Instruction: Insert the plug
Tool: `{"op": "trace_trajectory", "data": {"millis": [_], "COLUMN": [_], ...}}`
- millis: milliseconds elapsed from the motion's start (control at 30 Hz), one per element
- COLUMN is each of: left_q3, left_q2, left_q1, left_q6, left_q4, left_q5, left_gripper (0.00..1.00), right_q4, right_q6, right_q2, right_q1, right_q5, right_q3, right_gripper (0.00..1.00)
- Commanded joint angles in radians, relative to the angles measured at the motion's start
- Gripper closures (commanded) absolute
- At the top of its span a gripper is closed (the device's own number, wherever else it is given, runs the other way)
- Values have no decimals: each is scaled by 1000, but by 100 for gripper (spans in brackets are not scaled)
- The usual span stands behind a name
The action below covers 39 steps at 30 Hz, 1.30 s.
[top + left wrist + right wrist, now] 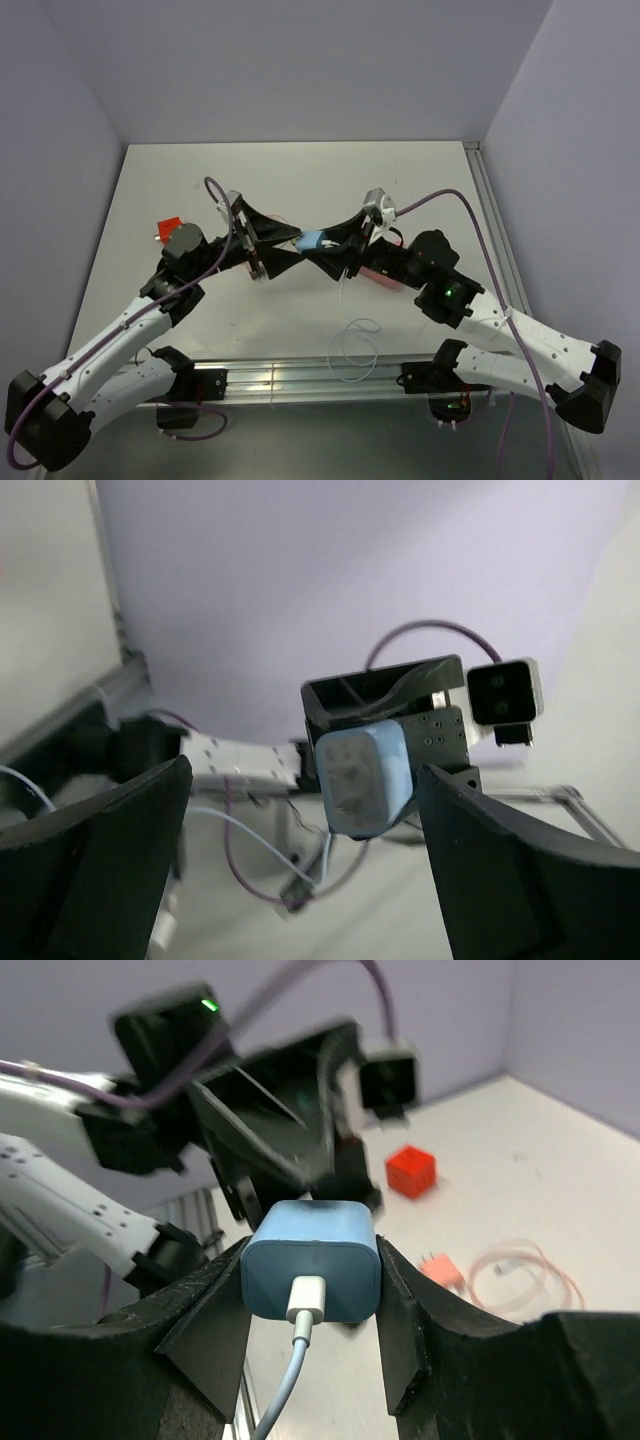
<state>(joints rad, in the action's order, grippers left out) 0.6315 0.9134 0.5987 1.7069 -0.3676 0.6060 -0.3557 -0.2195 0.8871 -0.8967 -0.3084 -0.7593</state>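
We are clenching the right end effector (312,1265) on the blue charger (310,1240) at frame center, white cable (283,1385) plugged in; the left end effector (300,780) is gaping wide, holding nothing.

A red cube (410,1170) was seen resting on the white bench (570,1150). A small orange connector (443,1270) and its coiled cable (525,1265) were laid near it.
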Motion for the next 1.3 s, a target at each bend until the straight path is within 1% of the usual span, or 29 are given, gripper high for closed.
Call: {"op": "trace_trajectory", "data": {"millis": [0,33,67,100,133,167,200,233,267,300,333,367,433,467,500,533,567,600,633,767,833,867,900,933,1000,1133,1267], "left_q3": [74,80,94,102,109,114,109,103,87,82,83,92,100,109,111,106,100,94,94,131,164,180,195,215,235,287,356], "left_q2": [-79,-108,-119,-129,-140,-140,-140,-130,-116,-96,-44,-13,74,103,129,178,205,256,286,441,527,554,612,642,724,844,955], "left_q1": [-34,-37,-37,-37,-37,-36,-37,-36,-34,-36,-34,-34,-17,-11,9,21,33,55,64,101,107,113,125,130,145,173,214], "left_q6": [-315,-347,-416,-453,-478,-527,-556,-578,-610,-625,-641,-662,-688,-708,-714,-719,-716,-710,-693,-672,-665,-665,-662,-644,-604,-547,-529], "left_q4": [291,336,405,441,476,510,504,493,475,437,420,412,377,377,331,305,267,216,188,113,76,69,62,49,-46,-100,-79], "left_q5": [-189,-236,-289,-381,-432,-471,-515,-517,-511,-491,-447,-425,-376,-367,-362,-339,-324,-310,-295,-247,-229,-213,-200,-178,-132,-75,-81], "left_gripper": [0,0,0,0,0,1,1,1,0,4,9,17,25,32,35,44,48,51,56,69,79,80,85,93,100,100,100], "right_q4": [226,316,357,473,535,597,747,826,897,990,1015,1032,1060,1070,1099,1115,1130,1123,1118,1091,1077,1063,1042,1032,1005,983,1009], "right_q6": [-14,-18,-32,-49,-69,-99,-118,-133,-135,-130,-123,-109,-78,-69,-58,-43,-38,-35,-32,-18,-9,-3,0,11,26,57,74], "right_q2": [-57,-60,-60,-54,-44,-1,33,73,113,175,196,220,240,265,282,303,346,363,403,493,526,547,558,578,598,610,633], "right_q1": [33,38,45,67,82,108,145,229,270,307,364,386,447,459,470,479,482,489,507,530,536,544,551,561,571,591,601], "right_q5": [122,146,169,240,245,247,256,278,293,307,307,307,292,305,307,346,380,377,373,370,390,385,350,338,360,358,358], "right_q3": [-69,-80,-112,-133,-159,-222,-263,-306,-383,-409,-426,-445,-453,-459,-463,-471,-471,-463,-453,-451,-451,-445,-440,-430,-414,-411,-428], "right_gripper": [100,100,100,100,100,100,100,100,100,100,100,100,100,100,100,100,100,100,100,100,100,100,100,100,100,100,100]}}
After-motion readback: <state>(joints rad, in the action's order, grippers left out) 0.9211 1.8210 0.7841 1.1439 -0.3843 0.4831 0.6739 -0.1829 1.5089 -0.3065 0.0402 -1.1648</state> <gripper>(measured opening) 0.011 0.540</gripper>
